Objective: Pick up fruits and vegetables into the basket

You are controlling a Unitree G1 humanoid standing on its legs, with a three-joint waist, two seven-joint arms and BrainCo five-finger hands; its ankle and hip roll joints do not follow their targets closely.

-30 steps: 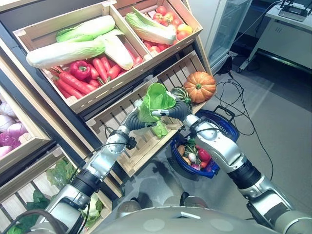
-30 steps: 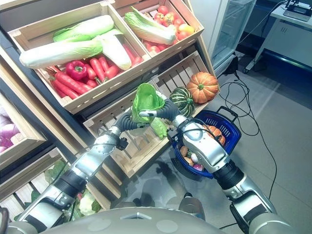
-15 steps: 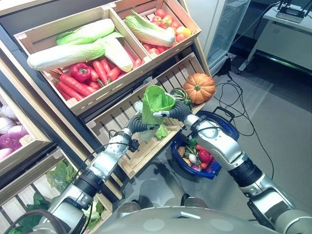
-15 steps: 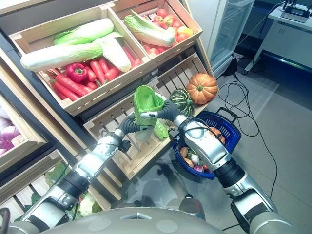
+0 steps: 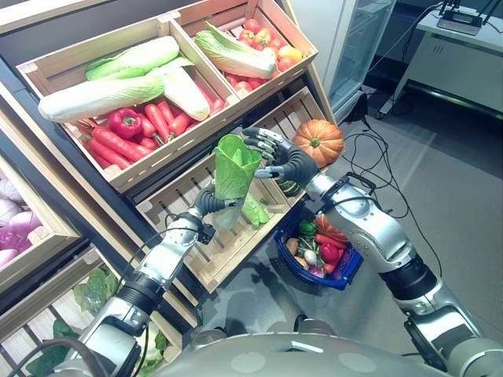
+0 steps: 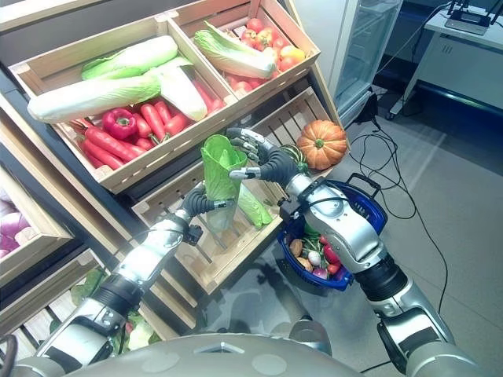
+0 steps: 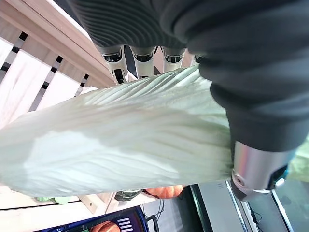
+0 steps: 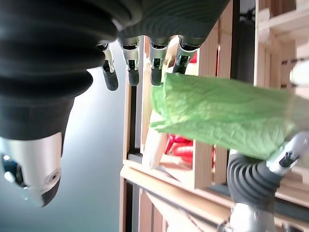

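Left hand (image 5: 211, 202) is gripping the cabbage (image 5: 233, 169) upright over the crate (image 5: 206, 253); right hand (image 5: 277, 157) is hovering released beside its leafy top, basket (image 5: 355, 262) below.

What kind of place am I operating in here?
Most likely a mock grocery produce section inside a lab or office: slanted wooden crates of cabbages, peppers and tomatoes, a pumpkin on the lower shelf, a blue shopping basket on the floor, and a desk behind.

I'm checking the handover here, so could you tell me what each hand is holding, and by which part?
The left hand grips the green cabbage around its pale lower stalk end. The right hand is open beside the leafy top, holding nothing.
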